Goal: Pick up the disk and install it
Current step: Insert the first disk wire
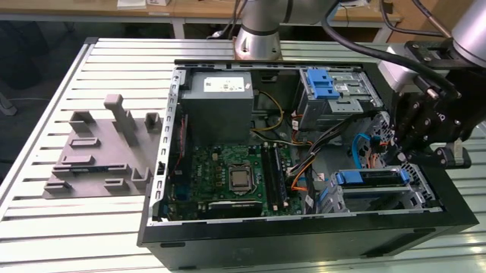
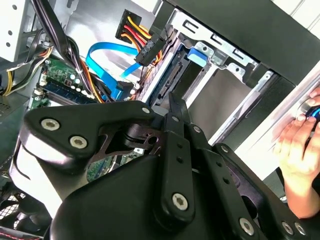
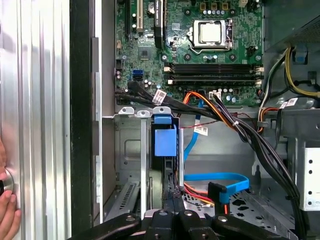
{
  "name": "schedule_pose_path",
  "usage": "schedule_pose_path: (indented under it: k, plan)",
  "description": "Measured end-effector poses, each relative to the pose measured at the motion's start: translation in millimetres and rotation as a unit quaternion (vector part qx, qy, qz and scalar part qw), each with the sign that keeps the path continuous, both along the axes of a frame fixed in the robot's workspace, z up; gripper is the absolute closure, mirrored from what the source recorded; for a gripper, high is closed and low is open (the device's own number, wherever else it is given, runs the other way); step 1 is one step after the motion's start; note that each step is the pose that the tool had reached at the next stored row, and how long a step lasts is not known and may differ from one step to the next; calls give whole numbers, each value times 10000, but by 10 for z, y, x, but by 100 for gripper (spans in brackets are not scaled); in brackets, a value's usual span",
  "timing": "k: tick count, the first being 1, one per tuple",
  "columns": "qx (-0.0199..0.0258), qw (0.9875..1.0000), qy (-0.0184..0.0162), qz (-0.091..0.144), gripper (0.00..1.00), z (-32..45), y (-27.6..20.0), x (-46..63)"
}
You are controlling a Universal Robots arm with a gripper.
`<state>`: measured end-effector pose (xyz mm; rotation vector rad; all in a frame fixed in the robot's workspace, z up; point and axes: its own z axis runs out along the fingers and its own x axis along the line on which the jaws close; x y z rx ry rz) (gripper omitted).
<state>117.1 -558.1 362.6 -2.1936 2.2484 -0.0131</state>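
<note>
The disk (image 1: 372,177) lies in the lower drive cage (image 1: 414,193) of the open computer case, its blue bracket (image 1: 351,177) facing the motherboard. In the first wrist view the disk's blue bracket (image 3: 165,141) fills one cage slot, with the disk's dark edge (image 3: 159,172) behind it. My gripper (image 1: 395,153) hangs just above the cage at the exterior view's right. Its thin fingers (image 3: 172,197) are pressed together and point along the disk's edge, holding nothing. In the second wrist view the fingertips (image 2: 176,107) sit close to the slot, below the blue bracket (image 2: 198,55).
Blue (image 3: 220,181) and black cables (image 3: 240,125) run beside the cage. The motherboard (image 1: 227,170), grey power supply box (image 1: 220,105) and upper cage with a blue latch (image 1: 322,82) fill the case. A grey fixture (image 1: 99,148) lies on the table. A person's hand (image 2: 300,150) rests outside the case wall.
</note>
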Motion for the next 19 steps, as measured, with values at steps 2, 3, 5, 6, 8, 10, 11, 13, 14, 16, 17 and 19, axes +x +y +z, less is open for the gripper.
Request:
schedule_pose_path:
  k: [2, 3, 5, 6, 8, 10, 11, 13, 14, 16, 17, 19]
  plan:
    - [0, 10000, 0, 0, 89, 25, 3, 0]
    - [0, 10000, 0, 0, 89, 37, 5, 0]
    - [0, 10000, 0, 0, 89, 59, 7, 0]
    - [0, 10000, 0, 0, 89, 68, 9, 0]
    - [0, 10000, 0, 0, 89, 88, 13, 0]
    - [1, 10000, 0, 0, 89, 97, 18, 0]
    - [1, 10000, 0, 0, 89, 98, 21, 1]
    - [0, 10000, 0, -4, 89, 99, 29, 1]
    - [0, 10000, 0, -15, 89, 99, 41, 1]
    - [1, 10000, 0, -52, 89, 99, 64, 1]
    - [1, 10000, 0, -67, 89, 98, 71, 3]
    - [0, 10000, 0, -78, 89, 99, 78, 21]
